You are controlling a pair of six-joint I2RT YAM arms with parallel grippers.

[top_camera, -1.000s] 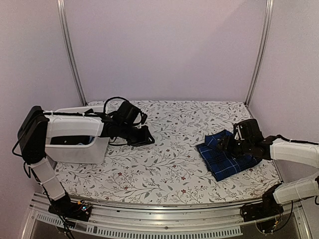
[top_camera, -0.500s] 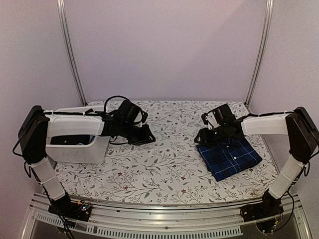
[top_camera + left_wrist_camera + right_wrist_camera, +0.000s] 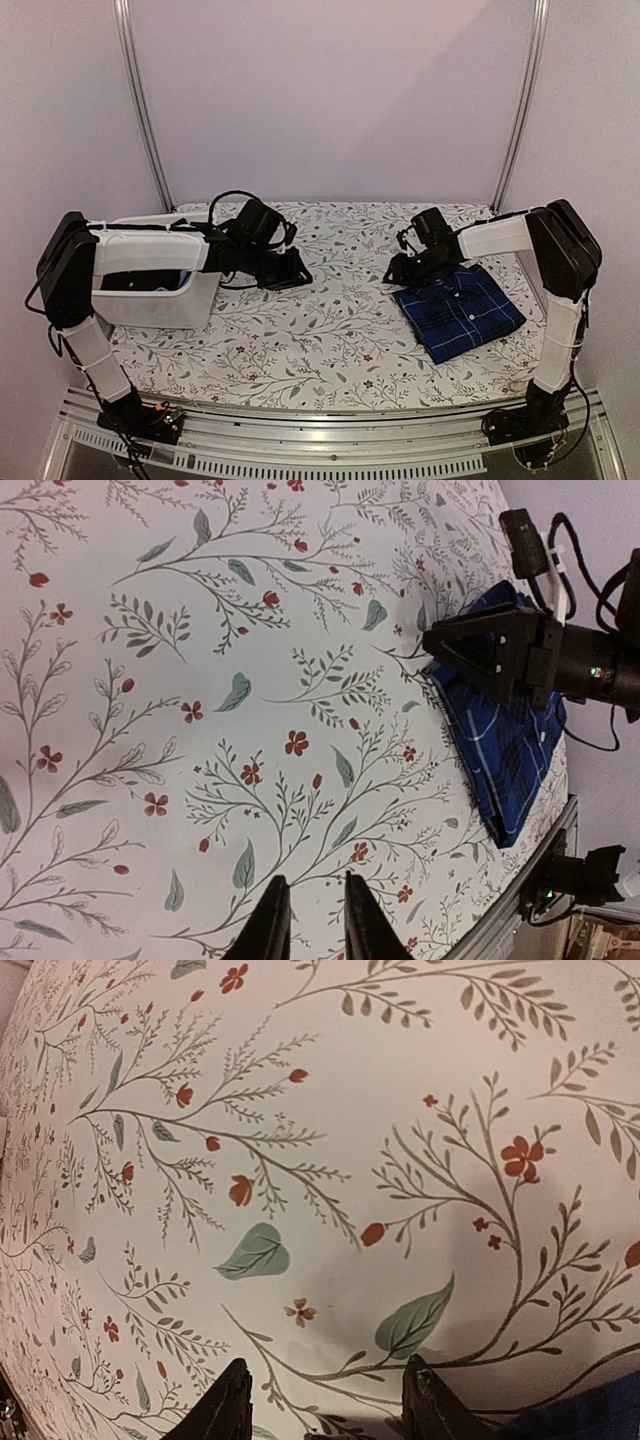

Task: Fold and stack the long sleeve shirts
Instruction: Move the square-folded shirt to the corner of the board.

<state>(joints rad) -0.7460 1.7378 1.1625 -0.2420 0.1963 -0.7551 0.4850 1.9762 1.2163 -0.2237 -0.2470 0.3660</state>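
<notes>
Folded navy plaid shirt (image 3: 462, 312) lies flat on the right side of the floral bench (image 3: 330, 340), collar toward the far side. Right tool (image 3: 403, 272) sits low over the bench, just beside the shirt's far-left edge, fingers well apart with nothing between them; its wrist view catches only a blue corner of cloth. Left tool (image 3: 292, 270) is mid-bench, well apart from the shirt, fingers a narrow gap apart, empty. White bin (image 3: 160, 300) at left, contents too dark to tell

Setting: lab-type robot test booth. You have plain lilac walls (image 3: 330, 100), aluminium corner posts (image 3: 140, 100), a slotted metal rail (image 3: 320, 442) fronting a floral-cloth table (image 3: 330, 340).
</notes>
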